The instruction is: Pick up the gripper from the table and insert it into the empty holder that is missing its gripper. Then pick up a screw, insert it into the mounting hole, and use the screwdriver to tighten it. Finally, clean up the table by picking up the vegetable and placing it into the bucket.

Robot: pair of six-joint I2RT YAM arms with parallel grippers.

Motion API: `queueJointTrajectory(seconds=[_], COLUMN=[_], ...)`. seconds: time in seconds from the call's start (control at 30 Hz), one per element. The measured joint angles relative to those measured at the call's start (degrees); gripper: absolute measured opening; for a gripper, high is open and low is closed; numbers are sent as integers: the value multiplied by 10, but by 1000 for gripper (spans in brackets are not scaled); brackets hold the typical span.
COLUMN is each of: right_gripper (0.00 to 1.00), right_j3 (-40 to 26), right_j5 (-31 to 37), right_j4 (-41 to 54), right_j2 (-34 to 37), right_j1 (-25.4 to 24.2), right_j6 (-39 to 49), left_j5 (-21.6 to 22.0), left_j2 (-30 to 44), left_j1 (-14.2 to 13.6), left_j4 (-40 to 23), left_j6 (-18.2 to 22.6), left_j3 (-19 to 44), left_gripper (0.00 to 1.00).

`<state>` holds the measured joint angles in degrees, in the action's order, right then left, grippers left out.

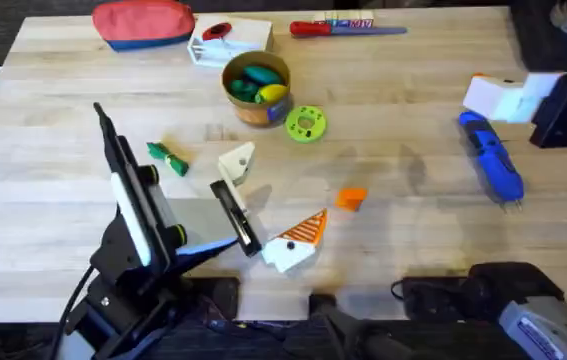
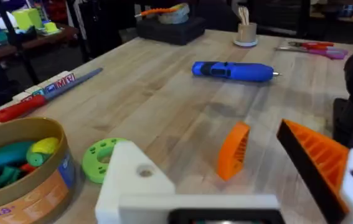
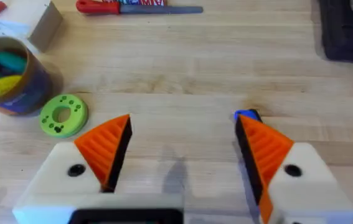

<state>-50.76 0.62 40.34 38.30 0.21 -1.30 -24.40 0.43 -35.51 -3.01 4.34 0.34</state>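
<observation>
My left gripper point(image 1: 268, 200) stands open low over the table's middle. One finger is the bare cream-white holder point(image 1: 237, 162) point(image 2: 132, 180); the other carries a ribbed orange pad point(image 2: 316, 155). The small orange gripper block point(image 1: 351, 198) point(image 2: 234, 151) lies on the wood just beyond the padded finger, untouched. The blue screwdriver point(image 1: 490, 160) point(image 2: 232, 71) lies at the right, and its end point(image 3: 246, 115) peeks out behind my open right gripper point(image 1: 485, 95) point(image 3: 182, 121). A green vegetable point(image 1: 168, 158) lies left of the holder. The bucket point(image 1: 256, 88) point(image 2: 51, 186) point(image 3: 30, 78) holds toy vegetables. The screw is out of view.
A green ring disc point(image 1: 306, 123) point(image 2: 98, 158) point(image 3: 64, 114) sits beside the bucket. At the back lie a red-handled tool point(image 1: 348, 28) point(image 3: 136, 7), a white box point(image 1: 228, 42) and a red pouch point(image 1: 143, 22). Bare wood spans the centre right.
</observation>
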Motion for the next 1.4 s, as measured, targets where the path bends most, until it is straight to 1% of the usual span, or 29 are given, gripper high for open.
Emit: queueJointTrajectory(seconds=[0.43, 0.83, 0.97, 1.07, 1.13, 1.2, 1.27, 1.4], right_gripper=[991, 991, 991, 992, 992, 992, 992, 993], right_j3=[0, 0, 0, -2, -2, -2, -2, -2], right_j5=[0, -1, -27, -81, -113, -134, -147, -158], right_j4=[0, 2, 17, 54, 94, 135, 158, 179], right_j2=[0, 0, 1, 11, 30, 55, 79, 112], right_j1=[0, 0, 0, 3, 20, 53, 91, 171], right_j6=[0, -2, -9, -3, 14, 38, 62, 96], left_j5=[-13, -14, -14, -16, -17, -17, -18, -18], left_j2=[0, 0, 0, 0, 0, 0, 0, 0], left_j1=[0, 0, 0, 0, 0, 0, 0, 0], left_j4=[0, 0, 0, 0, 0, 0, 0, 0], left_j6=[0, 0, 0, -6, -26, -49, -69, -89], left_j3=[0, 0, 0, 0, 0, 0, 0, 0], left_gripper=[987, 986, 987, 987, 987, 987, 987, 987])
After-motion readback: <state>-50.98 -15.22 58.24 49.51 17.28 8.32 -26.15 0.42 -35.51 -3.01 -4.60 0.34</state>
